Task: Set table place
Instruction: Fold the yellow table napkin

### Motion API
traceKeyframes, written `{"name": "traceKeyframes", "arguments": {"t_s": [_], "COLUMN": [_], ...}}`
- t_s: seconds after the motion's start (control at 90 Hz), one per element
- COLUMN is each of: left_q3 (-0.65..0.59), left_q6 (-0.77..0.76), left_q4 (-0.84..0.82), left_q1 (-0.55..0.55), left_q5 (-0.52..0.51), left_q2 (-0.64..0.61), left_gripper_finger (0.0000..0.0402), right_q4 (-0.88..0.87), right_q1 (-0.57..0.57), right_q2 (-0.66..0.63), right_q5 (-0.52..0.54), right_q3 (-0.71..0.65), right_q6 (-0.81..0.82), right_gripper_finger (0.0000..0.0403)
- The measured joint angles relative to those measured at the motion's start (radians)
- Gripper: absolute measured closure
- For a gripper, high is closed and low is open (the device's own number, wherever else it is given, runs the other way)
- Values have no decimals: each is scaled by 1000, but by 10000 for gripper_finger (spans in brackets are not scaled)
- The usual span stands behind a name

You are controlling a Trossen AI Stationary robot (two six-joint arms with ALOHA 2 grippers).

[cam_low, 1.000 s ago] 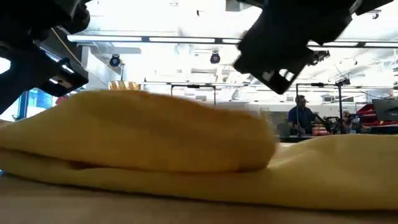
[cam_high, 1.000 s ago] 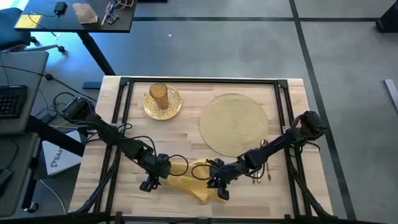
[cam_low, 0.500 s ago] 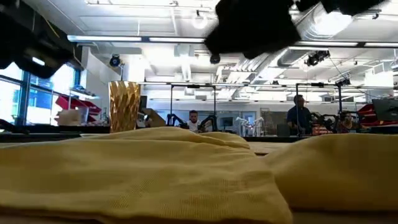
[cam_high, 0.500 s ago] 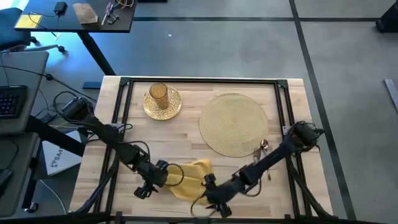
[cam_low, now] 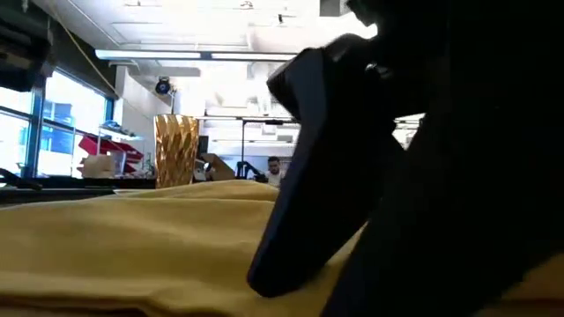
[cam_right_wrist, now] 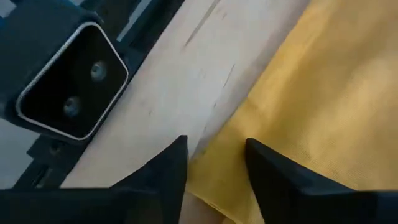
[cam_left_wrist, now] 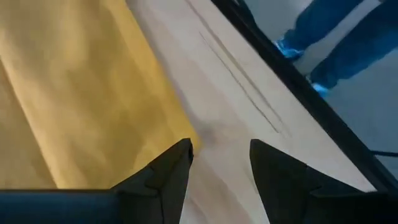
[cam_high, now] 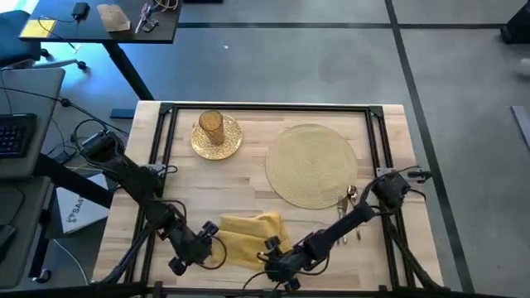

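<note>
High view shows the folded yellow cloth napkin [cam_high: 243, 235] near the light wood table's [cam_high: 248, 174] near edge, between both grippers. Left gripper [cam_left_wrist: 221, 155] and right gripper [cam_right_wrist: 214, 152] sit narrowly parted, holding nothing, at its corners. No writing is readable.

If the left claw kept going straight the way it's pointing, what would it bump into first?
Probably the bare table. The left claw is open, its tips over wood just beside the napkin's edge. The black rail lies farther on, though depth is unclear.
</note>
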Motion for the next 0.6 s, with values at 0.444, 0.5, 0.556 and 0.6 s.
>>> {"name": "traceKeyframes", "arguments": {"t_s": [0.444,0.5,0.556,0.6], "left_q3": [8,11,14,14], "left_q6": [-49,-54,-53,-53], "left_q4": [137,136,147,150], "left_q1": [-13,-13,-13,-16], "left_q5": [-48,-61,-96,-132], "left_q2": [167,168,167,167], "left_gripper_finger": [247,247,247,247], "right_q4": [-25,-25,-24,-23], "right_q1": [-6,-6,-6,-6], "right_q2": [-2,-2,-2,-2], "right_q5": [33,33,32,31], "right_q3": [-2,-2,-2,-2], "right_q6": [144,165,173,176], "right_gripper_finger": [395,398,401,401]}}
